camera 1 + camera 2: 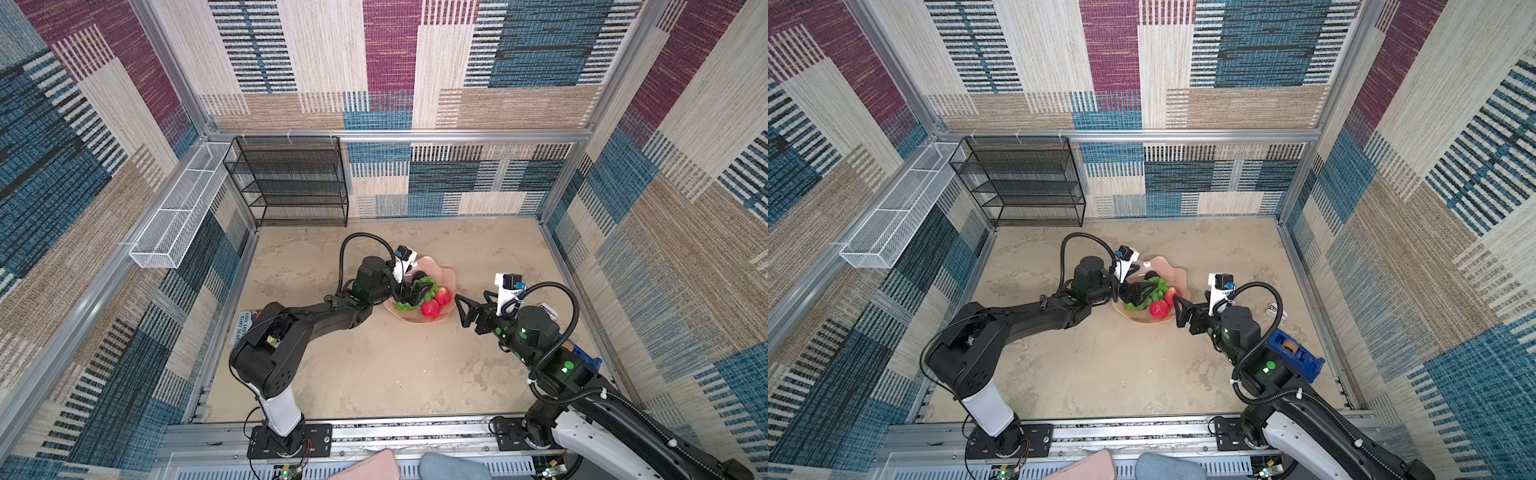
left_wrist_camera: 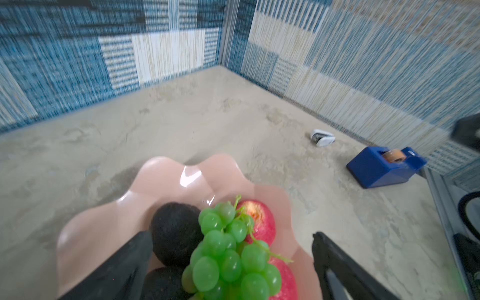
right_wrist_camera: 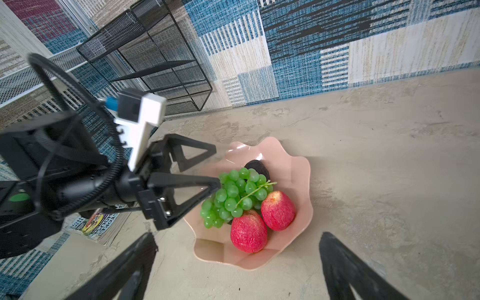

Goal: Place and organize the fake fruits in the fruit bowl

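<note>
Thinking lift left gripper (image 3: 217,166) straight up, claw spread wide by grapes (image 3: 233,197), no snagging them outta fruit bowl (image 3: 294,161); right gripper (image 3: 238,235) spread too.

Bright even light, blurred wrist-view edges
</note>
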Motion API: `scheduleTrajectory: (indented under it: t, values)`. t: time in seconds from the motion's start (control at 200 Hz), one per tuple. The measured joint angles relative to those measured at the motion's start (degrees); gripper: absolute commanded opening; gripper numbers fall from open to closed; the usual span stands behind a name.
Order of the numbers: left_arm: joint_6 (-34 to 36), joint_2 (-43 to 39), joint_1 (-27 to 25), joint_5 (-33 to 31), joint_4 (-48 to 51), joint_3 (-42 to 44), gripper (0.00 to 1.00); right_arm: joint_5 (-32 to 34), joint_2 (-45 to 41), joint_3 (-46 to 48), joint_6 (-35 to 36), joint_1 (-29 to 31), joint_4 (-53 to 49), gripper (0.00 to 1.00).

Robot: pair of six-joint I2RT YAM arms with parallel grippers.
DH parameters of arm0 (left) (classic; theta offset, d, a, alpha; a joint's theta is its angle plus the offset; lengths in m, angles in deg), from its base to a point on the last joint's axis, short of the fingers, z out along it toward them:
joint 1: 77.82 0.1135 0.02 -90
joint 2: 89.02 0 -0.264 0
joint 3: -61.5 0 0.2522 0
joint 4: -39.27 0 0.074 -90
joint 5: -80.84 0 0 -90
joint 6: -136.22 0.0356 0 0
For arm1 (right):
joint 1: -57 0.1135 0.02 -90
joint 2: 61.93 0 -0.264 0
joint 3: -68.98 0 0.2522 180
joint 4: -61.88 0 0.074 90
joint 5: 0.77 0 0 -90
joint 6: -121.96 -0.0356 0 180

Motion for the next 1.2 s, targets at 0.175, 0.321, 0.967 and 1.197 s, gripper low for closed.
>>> scheduleTrajectory:
  t: [0.175,0.321,0.967,1.197]
  values:
    - [1.0,-13.7,2.3,-9.2,0.7,4.7,0.99,-3.3,4.3,0.0,2.0,-5.1,2.7,1.00]
    - [1.7,-29.5,7.2,-20.7,3.1,15.5,0.99,-6.6,9.9,-0.7,4.9,-13.2,7.5,1.00]
    - [2.8,-32.6,30.4,-36.4,-3.9,42.4,0.99,7.9,35.1,15.5,14.5,-34.0,51.4,0.99]
    - [2.4,-24.5,34.8,-29.5,-9.8,39.1,0.99,3.5,45.3,17.6,19.2,-34.7,67.8,1.00]
